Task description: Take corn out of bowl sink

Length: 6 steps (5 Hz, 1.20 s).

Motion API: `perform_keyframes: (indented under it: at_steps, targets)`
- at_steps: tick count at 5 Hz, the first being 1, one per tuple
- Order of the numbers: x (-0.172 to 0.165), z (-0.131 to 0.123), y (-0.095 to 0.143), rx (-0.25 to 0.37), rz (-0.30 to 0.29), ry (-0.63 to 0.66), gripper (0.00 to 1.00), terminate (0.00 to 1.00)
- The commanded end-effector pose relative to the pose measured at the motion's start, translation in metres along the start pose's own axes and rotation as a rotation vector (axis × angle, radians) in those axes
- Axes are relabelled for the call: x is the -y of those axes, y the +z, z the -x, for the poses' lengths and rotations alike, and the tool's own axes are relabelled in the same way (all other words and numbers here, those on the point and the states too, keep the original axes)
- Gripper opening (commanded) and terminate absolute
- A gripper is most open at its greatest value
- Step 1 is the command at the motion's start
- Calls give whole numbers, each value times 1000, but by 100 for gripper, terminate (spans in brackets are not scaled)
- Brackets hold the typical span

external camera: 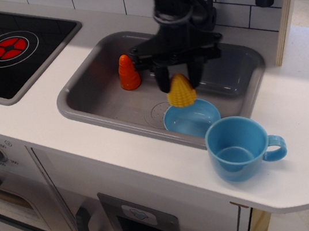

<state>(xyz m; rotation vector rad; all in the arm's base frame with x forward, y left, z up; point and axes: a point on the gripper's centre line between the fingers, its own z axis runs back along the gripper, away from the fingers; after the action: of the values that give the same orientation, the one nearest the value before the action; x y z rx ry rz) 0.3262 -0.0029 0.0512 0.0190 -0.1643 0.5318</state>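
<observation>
The yellow corn [181, 92] hangs in my gripper [179, 80], which is shut on its top. It is lifted clear above the light blue bowl [192, 119], a little to the bowl's left. The bowl sits empty in the front right part of the grey sink [90, 93]. The black arm reaches down from the top of the view and hides part of the sink's back wall.
A ridged orange cone toy [129, 72] stands in the sink's left part, close to the gripper's left finger. A light blue mug [241, 147] stands on the white counter in front of the sink. A black stovetop [5, 50] lies at left. A wooden panel [287, 8] rises at right.
</observation>
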Motion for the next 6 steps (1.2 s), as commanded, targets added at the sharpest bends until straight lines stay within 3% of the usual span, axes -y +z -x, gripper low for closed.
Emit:
perform_keyframes:
  at_steps: [1,3,6]
  targets:
    - [-36,-40,16,59,4,32,0,0]
    - [-37,-49,-5,42,-28,32,0,0]
    - [-20,-48,-25,111,-62,44,0,0]
